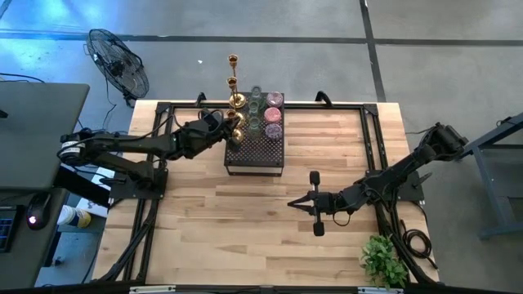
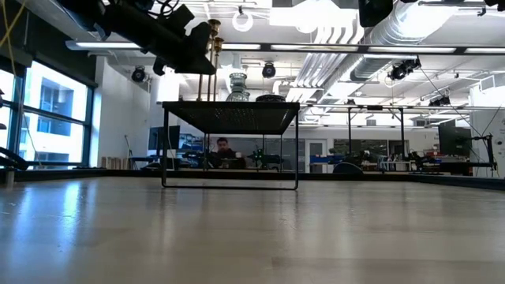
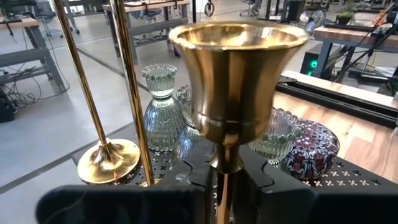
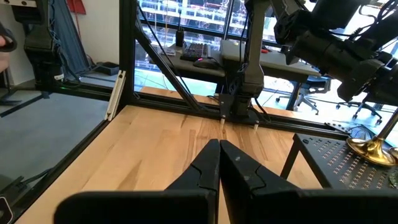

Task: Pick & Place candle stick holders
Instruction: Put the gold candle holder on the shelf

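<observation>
A dark perforated stand (image 1: 254, 149) sits at the table's far middle. On its far part stand tall gold candlesticks (image 1: 236, 100) and green glass cups (image 1: 273, 114) and low pink and purple round tins. My left gripper (image 1: 232, 135) reaches level from the table's left over the stand's left edge, shut on a gold candlestick (image 3: 237, 81), whose wide cup fills the left wrist view. Two slim gold stems (image 3: 130, 93), a ribbed glass holder (image 3: 160, 112) and a patterned dome (image 3: 310, 151) stand beyond it. My right gripper (image 1: 297, 202) hangs shut over bare wood at the right middle. My left gripper has the gold candlestick's slim stem (image 3: 222, 194) just under its cup, between the two fingers (image 3: 198, 180). The fingers come level from the table's left, across the stem. The candlestick stands upright; its base shows just beside the gripper, but whether it rests on the stand I cannot tell.
A black frame rail (image 1: 372, 147) runs around the table's sides. A leafy plant (image 1: 383, 261) sits at the near right corner. A fan (image 1: 119, 61) stands off the table at the far left. Bare wood (image 1: 237, 229) lies between the stand and the near edge.
</observation>
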